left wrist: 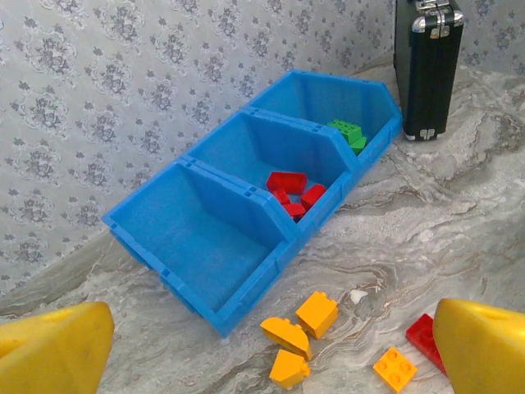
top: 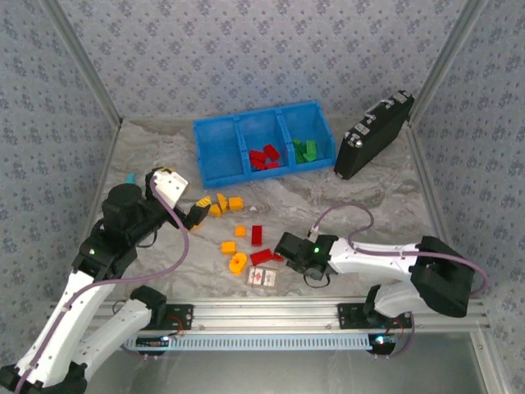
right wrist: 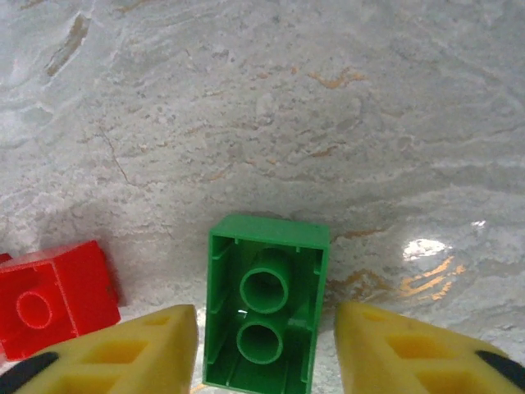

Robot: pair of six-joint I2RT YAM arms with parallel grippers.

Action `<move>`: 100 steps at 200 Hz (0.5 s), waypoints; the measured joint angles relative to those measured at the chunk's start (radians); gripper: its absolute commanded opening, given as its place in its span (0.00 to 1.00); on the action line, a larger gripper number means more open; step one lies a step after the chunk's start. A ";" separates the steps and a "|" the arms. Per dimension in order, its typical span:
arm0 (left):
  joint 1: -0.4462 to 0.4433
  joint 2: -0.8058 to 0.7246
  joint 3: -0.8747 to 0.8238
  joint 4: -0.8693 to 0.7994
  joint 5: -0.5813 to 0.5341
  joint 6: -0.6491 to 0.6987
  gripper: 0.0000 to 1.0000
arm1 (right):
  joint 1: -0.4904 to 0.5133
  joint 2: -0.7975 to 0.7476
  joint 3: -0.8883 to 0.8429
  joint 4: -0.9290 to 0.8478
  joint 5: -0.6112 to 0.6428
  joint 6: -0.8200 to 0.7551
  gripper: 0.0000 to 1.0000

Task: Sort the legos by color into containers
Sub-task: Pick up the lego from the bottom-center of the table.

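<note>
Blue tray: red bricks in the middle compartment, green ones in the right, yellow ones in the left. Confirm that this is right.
Wrong in one part: the left compartment of the blue tray holds no bricks; the yellow bricks lie on the table in front of it, as the left wrist view shows. The red bricks in the middle and green bricks in the right stand.

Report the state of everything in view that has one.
blue tray: left compartment empty, middle holds red bricks, right holds green bricks
black case: shut, standing on edge
left gripper: open, empty
right gripper: straddling one green brick, contact unclear
green brick: upside down, hollow side up, on the table
loose bricks: unsorted on the table
</note>
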 measured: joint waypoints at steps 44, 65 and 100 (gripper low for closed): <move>-0.005 0.000 -0.013 0.000 -0.014 0.010 1.00 | -0.087 -0.001 -0.003 0.045 -0.031 -0.099 0.30; -0.006 0.002 -0.013 0.001 -0.018 0.013 1.00 | -0.121 0.000 -0.003 0.065 -0.051 -0.147 0.26; -0.006 0.022 -0.013 0.000 -0.027 0.020 1.00 | -0.166 0.011 0.007 0.086 -0.081 -0.233 0.24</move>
